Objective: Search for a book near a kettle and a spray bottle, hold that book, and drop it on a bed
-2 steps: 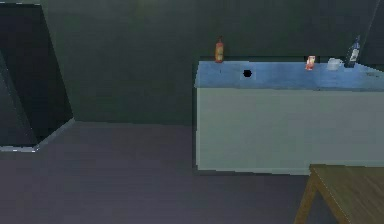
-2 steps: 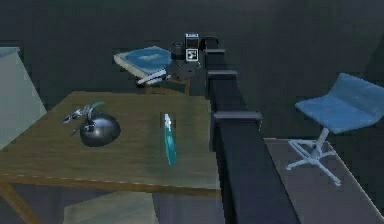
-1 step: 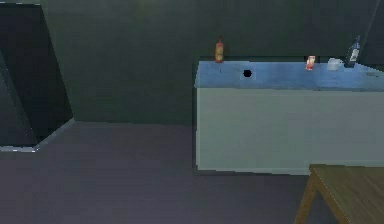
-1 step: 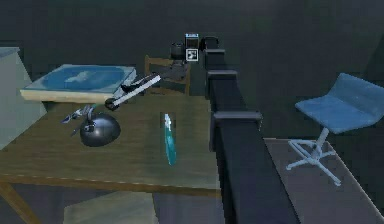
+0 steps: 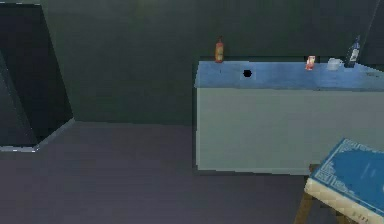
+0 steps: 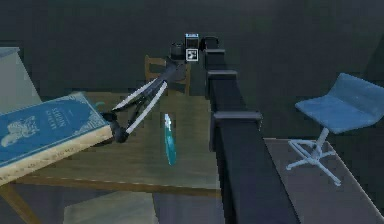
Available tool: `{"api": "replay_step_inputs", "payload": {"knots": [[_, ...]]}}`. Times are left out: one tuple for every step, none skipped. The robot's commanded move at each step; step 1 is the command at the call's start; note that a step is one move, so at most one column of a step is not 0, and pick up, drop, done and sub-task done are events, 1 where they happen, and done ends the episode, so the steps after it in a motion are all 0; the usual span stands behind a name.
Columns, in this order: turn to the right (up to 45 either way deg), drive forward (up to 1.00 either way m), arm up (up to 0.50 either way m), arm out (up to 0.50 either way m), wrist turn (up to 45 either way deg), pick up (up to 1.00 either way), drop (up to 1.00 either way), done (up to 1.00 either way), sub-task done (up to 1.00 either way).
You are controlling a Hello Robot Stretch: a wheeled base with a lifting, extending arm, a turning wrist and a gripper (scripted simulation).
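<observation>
The book (image 6: 45, 130) (blue) is held above the table (image 6: 130, 168) in the gripper (image 6: 120, 128).

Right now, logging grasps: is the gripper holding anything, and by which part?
Yes: the gripper holds the blue book by its edge, off the table.
</observation>
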Motion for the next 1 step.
{"api": "replay_step_inputs", "payload": {"knots": [[0.0, 0.00, 0.00, 0.00, -3.0, 0.00, 0.00, 0.00, 0.00]]}}
